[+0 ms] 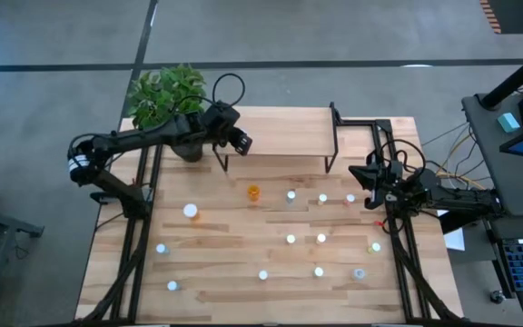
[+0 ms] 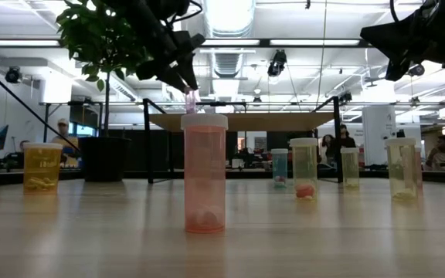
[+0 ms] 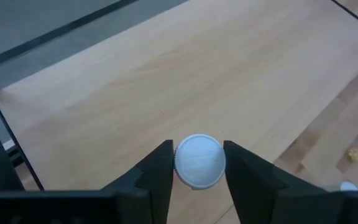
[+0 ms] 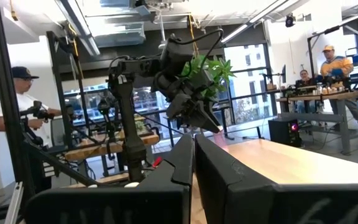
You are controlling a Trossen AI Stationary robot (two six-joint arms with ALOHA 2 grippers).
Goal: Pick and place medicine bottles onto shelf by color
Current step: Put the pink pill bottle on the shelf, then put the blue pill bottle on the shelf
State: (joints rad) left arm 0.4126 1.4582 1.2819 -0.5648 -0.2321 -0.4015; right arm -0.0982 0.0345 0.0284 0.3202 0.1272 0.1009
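Note:
My left gripper (image 1: 239, 141) stands over the left end of the shelf (image 1: 284, 132), a low stand with a light wooden top and black legs, and is shut on a small pink bottle (image 2: 191, 100) with a white cap. My right gripper (image 1: 370, 177) waits shut above the table's right side, touching nothing. Several bottles stand upright on the tabletop in front of the shelf: an orange one (image 1: 252, 192), a larger orange one with a white cap (image 1: 191, 213) and a pink one (image 2: 205, 174) nearest the low camera. My left gripper (image 3: 199, 155) pinches the pink bottle at its white cap (image 3: 182, 163), one finger (image 3: 160, 171) on either side. The fingers come from above, pointing down at a slant. The bottle hangs upright below them over the shelf top; whether its base touches the wood I cannot tell.
A potted plant (image 1: 166, 100) stands at the table's far left, close behind my left arm. Bottles are spread over the middle and near part of the table, such as those at the right (image 1: 350, 198) and near edge (image 1: 318, 272). People and benches fill the room beyond.

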